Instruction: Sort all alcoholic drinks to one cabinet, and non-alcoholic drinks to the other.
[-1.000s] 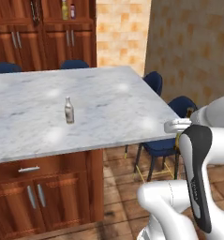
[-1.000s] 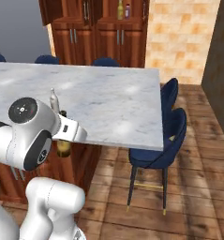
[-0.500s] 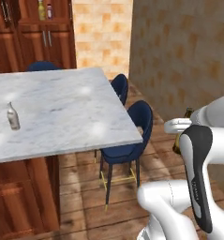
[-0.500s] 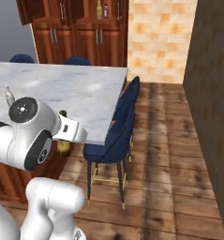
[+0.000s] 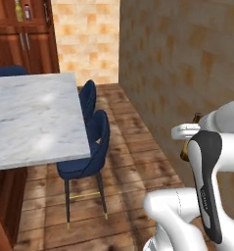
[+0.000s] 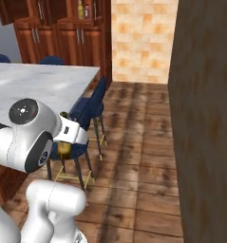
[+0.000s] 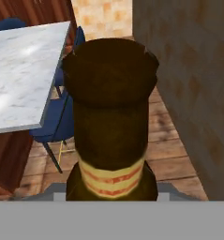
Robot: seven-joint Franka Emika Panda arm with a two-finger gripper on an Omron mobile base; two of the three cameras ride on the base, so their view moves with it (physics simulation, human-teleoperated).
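A dark amber-brown glass bottle [image 7: 111, 117] with a striped neck label looms close in the hand view, one of the alcoholic drinks. My gripper [image 5: 190, 141] is shut on it, held near the robot's body, and its fingertips are hidden behind the glass. The bottle [image 6: 63, 148] also peeks out beside the arm in the right base view. Far back stands the reddish-brown wooden cabinet [image 5: 37, 46], [image 6: 62, 38]. On its open shelf are the non-alcoholic drinks, a yellow bottle [image 5: 19, 11], [image 6: 80, 9] and a maroon bottle [image 5: 27, 11], [image 6: 88, 9].
The marble island counter [image 5: 30, 117], [image 6: 34, 88] lies to the left, with blue stools [image 5: 86, 157], [image 6: 89, 111] along its side. A brown wall [image 5: 187, 63], [image 6: 205, 118] rises close on the right. Wooden floor [image 6: 134, 142] runs between them toward a tiled back wall [image 5: 86, 39].
The whole picture has swung as the base turns: the counter has slid left and the wall has come in on the right. The gripper still holds the amber bottle.
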